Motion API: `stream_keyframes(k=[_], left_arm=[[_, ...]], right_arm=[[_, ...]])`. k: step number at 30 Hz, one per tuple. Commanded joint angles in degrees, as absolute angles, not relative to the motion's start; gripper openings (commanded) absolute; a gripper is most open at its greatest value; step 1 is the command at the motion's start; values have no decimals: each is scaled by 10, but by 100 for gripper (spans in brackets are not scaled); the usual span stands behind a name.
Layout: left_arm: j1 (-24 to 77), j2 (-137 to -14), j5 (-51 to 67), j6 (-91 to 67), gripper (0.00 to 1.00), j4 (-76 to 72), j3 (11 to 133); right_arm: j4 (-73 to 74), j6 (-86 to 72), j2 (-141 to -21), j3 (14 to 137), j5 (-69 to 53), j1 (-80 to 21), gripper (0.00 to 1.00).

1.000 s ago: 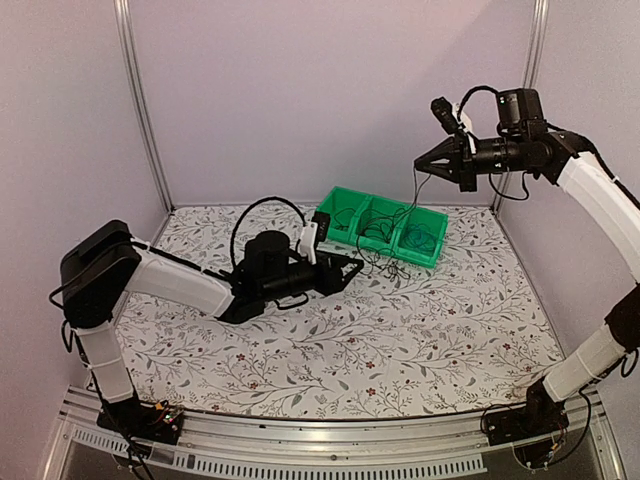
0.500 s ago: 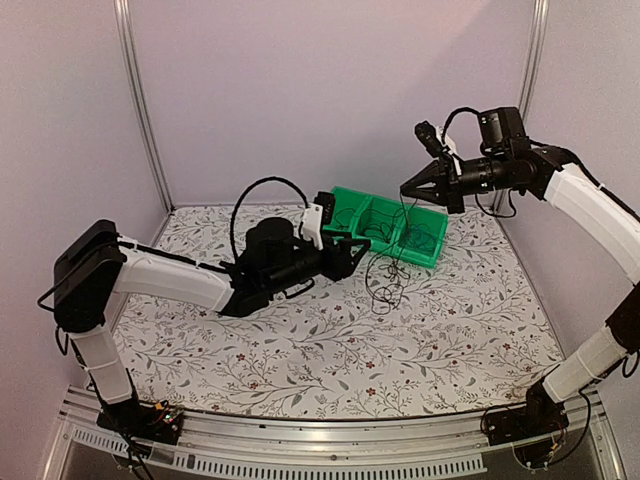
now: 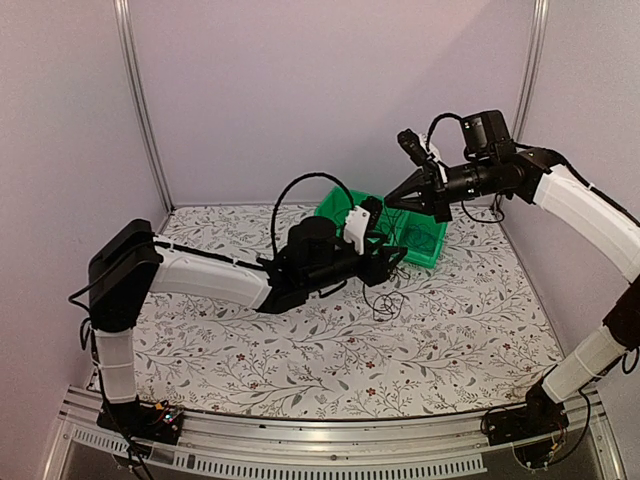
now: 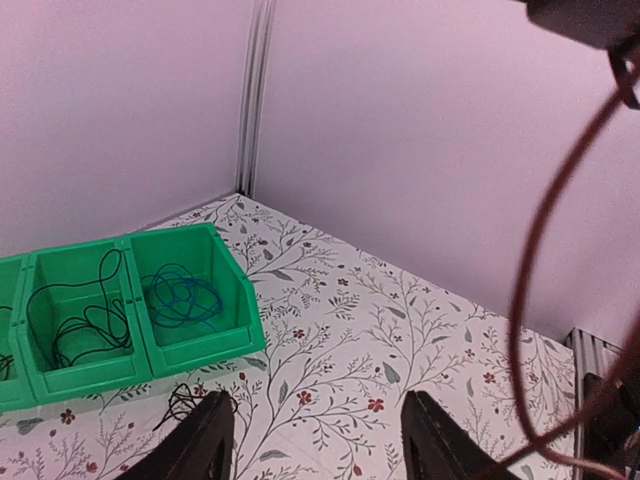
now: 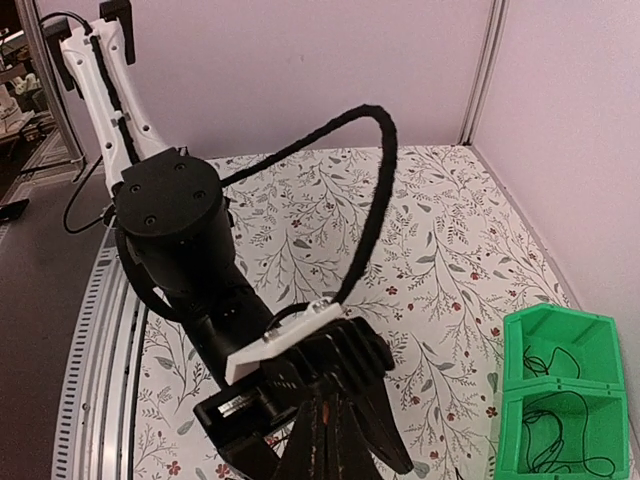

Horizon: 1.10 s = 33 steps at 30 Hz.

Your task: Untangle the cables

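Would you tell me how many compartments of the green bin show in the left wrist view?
3. The right compartment holds a blue-teal cable, the middle compartment a black cable, and a third compartment barely shows at the left edge; more may lie off-frame.

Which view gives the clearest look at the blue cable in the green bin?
Left wrist: the blue cable lies coiled in the end compartment of the green bin, unobstructed. Top external shows it only as a tiny dark tangle. Right wrist catches two other compartments, no blue cable.

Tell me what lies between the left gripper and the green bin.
Left wrist view: a small black cable tangle on the table, between left gripper and green bin.
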<state>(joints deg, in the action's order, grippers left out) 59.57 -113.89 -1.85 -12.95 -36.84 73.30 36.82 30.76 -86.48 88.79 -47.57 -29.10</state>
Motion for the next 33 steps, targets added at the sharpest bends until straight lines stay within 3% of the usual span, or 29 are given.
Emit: stream_keyframes(k=[1,6,10,15,33], left_arm=[[598,-1183,-40,-114,57,-335,788],[589,-1254,-69,-121,53,-345,827],[567,-1304,-55,-180,49,-354,829],[549,-1327,-46,-227,46,-362,796],[524,-1280,-84,-239,45,-328,726]], right_arm=[[379,302,-869,901,-495,-312,0],[414,297,-869,957,-540,-313,0],[464,295,-873,1094,-559,-302,0],[427,219,-888,1221,-693,-177,0],[419,194,-905,1299,-707,-121,0]])
